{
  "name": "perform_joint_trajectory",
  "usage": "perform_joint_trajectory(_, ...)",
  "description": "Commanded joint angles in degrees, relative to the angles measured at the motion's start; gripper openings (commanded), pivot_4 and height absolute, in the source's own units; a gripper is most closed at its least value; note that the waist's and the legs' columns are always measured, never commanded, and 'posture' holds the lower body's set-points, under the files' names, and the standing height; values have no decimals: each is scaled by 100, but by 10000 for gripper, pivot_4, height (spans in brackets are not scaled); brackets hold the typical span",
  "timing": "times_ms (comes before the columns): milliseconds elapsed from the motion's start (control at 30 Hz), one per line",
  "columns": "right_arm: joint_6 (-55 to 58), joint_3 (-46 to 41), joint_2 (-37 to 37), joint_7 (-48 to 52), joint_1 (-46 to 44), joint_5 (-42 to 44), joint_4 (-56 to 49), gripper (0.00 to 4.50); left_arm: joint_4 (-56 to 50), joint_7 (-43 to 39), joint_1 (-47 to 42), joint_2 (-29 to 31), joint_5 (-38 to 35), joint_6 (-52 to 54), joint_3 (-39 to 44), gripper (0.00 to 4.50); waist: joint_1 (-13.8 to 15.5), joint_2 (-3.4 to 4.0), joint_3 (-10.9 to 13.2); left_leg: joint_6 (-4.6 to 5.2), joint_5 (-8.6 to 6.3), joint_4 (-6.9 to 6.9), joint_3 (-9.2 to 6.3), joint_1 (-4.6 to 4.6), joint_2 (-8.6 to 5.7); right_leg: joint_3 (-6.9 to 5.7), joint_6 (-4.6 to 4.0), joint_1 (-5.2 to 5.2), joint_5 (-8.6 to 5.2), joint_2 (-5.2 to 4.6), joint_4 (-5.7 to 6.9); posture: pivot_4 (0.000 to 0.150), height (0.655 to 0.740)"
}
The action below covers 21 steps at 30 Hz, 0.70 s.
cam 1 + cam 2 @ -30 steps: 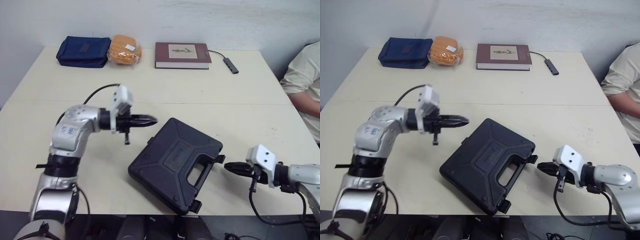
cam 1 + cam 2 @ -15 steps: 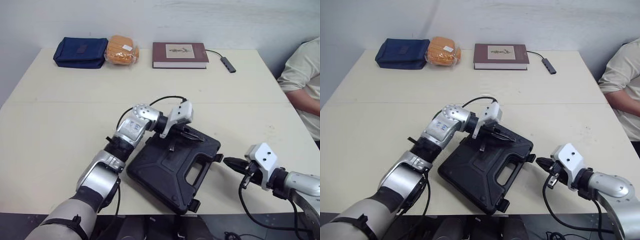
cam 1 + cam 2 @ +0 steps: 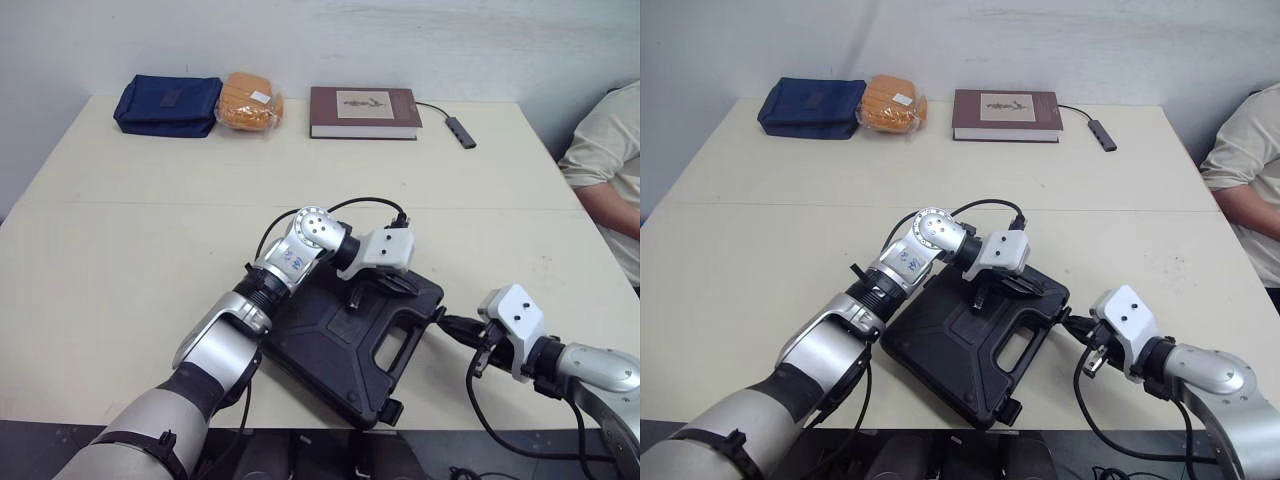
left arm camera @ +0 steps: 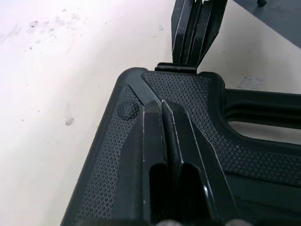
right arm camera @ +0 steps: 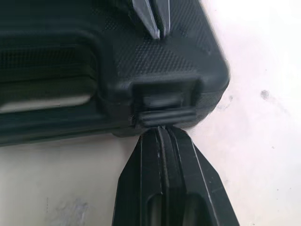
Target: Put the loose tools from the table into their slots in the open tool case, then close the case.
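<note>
The left gripper (image 4: 162, 107), clenched shut and empty, presses the lid of the closed tool case (image 3: 320, 352) at the table's (image 3: 120, 230) near edge. The right wrist view shows the right gripper (image 5: 160, 131), likewise clenched, tip touching the corner latch (image 5: 162, 116). A book (image 3: 364, 110) and a blue pouch (image 3: 167, 103) lie well behind.

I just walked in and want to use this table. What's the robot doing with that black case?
The robot seems to be fastening the black plastic tool case, which lies shut on the beige table. Its left tool, fingers together, rests on the lid near a corner. Its right tool, also shut, has its tips against the black latch at that corner's edge.
</note>
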Motion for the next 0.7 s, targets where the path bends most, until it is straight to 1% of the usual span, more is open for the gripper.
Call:
perform_joint_trajectory(33, 23, -27, -67, 24, -281, 185, -289, 0, 497, 8, 258, -39, 610, 3, -499, 671, -7, -4, -3, 0, 0, 0, -1, 0, 0, 0, 0, 0, 0, 0, 0, 1500, 7400)
perform_joint_trajectory(200, 222, 128, -58, 54, -595, 271, -367, 0, 438, -54, 330, -73, 608, 6, -502, 671, -53, -6, -5, 1, -1, -2, -1, 3, 5, 2, 0, -1, 0, 4, 2, 1500, 7400)
perform_joint_trajectory(433, 395, 255, -4, 69, -814, 339, -399, 0, 377, -72, 381, -80, 608, 15, -509, 671, -74, -8, -7, 0, -1, -6, -1, 5, 11, 1, -2, -3, -1, 8, 3, 1500, 7400)
perform_joint_trajectory(567, 374, 346, -32, 97, -809, 239, -377, 0, 334, -61, 410, -72, 592, 43, -488, 671, -111, -10, -11, -1, -1, -7, -1, 7, 13, 1, -3, -2, -1, 9, 3, 1500, 7400)
perform_joint_trajectory(700, 430, 62, -207, 204, -600, 277, -473, 0, 102, -105, 473, 65, 412, 122, -297, 671, -122, -8, -12, -3, 0, -9, -3, 7, 14, 0, -5, -3, -3, 10, 3, 1500, 7400)
